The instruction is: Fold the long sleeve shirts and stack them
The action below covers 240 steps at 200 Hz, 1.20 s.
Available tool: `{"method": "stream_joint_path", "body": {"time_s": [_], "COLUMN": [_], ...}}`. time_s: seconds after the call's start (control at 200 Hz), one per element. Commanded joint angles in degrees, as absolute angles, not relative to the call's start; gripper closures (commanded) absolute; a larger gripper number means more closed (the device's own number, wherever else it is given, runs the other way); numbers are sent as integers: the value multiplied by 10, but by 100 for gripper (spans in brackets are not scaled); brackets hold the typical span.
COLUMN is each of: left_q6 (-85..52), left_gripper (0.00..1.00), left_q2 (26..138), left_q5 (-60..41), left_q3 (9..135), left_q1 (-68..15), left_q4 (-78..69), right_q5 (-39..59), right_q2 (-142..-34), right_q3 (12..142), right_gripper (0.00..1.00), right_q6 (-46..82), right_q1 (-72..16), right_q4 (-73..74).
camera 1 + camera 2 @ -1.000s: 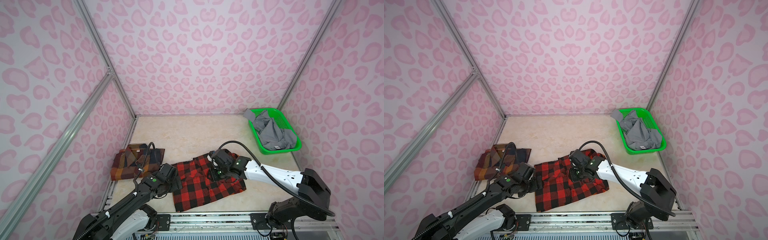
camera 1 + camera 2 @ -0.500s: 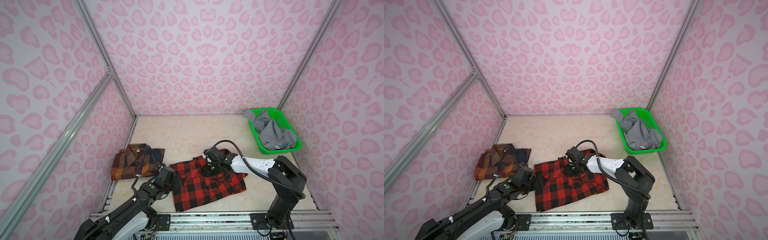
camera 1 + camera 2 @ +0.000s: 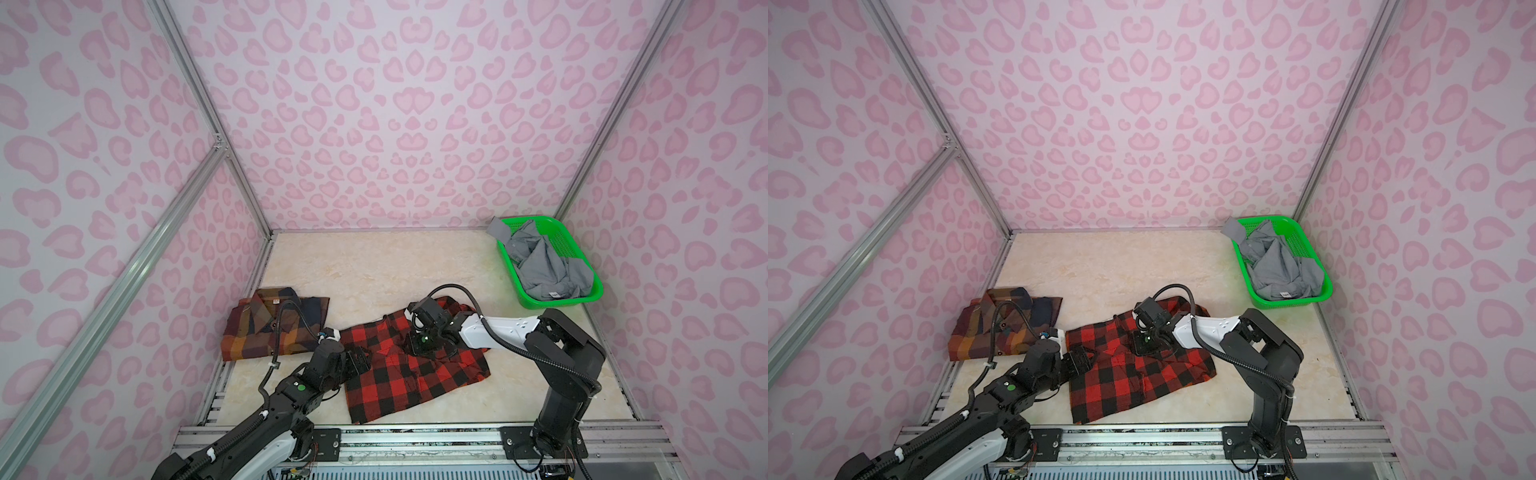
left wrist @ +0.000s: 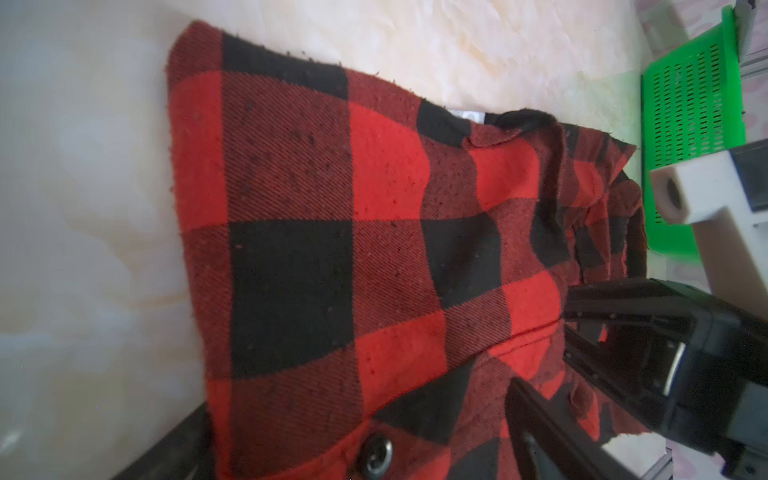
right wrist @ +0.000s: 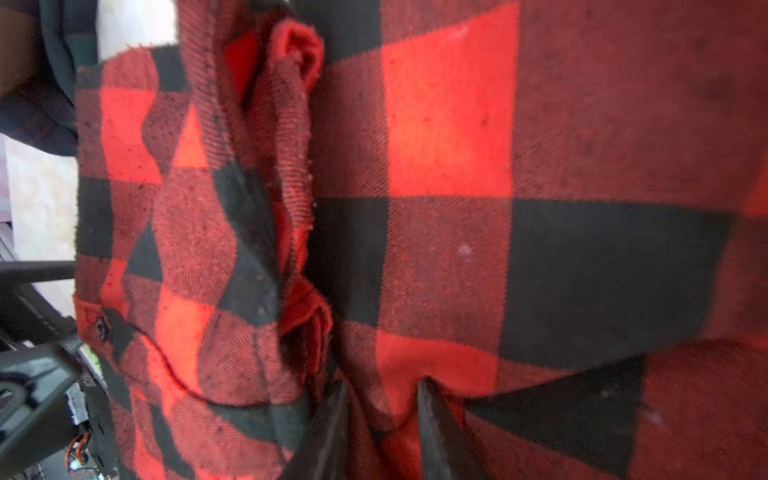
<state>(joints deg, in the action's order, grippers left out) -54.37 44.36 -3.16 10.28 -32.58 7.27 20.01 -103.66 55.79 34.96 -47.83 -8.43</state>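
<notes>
The red-and-black flannel shirt lies partly folded at the table's front middle. My right gripper presses down on its upper middle. In the right wrist view its two dark fingers pinch a raised fold of the flannel at the gripper. My left gripper stands open astride the flannel's left edge, near a dark button. The plaid shirt lies folded at the left. The grey shirt is crumpled in the basket.
A green plastic basket stands at the back right corner. Pink patterned walls close in the table on three sides. A metal rail runs along the front edge. Bare marble-look tabletop stretches behind the shirts.
My right gripper has shifted a little left on the flannel and its jaws have narrowed onto a fold; its arm has drawn in. The left gripper has stayed open at the flannel's left edge.
</notes>
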Motion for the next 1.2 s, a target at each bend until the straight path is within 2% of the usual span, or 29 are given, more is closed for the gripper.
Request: {"method": "stream_joint_path", "body": {"time_s": [0.0,0.215,0.305,0.39,0.465,0.805,1.025,1.195], "left_q6": [-577,-589,-586,-585,-594,-690,-749,-805], "left_gripper": [2,7,6,0,2,3,3,3], "left_q2": [440,471,484,484,480,548,518,496], "left_q5": [-72,-86,-76,-59,-51,32,92,105], "left_q3": [86,81,93,108,118,192,230,202], "left_q1": [-327,-329,-333,-337,-345,-437,-477,-517], "left_q4": [189,180,201,240,267,382,460,434], "right_q5": [187,176,165,156,151,148,145,147], "right_q2": [-1049,-1049,-1046,-1044,-1039,-1034,-1035,-1036], "right_q3": [547,546,543,542,540,545,545,547], "right_gripper": [69,71,71,72,72,73,73,73], "right_q6": [355,357,358,357,356,355,352,352], "right_q1": [-477,-478,-478,-478,-478,-478,-478,-478], "right_q4": [-108,-114,-119,-127,-131,-138,-141,-138]}}
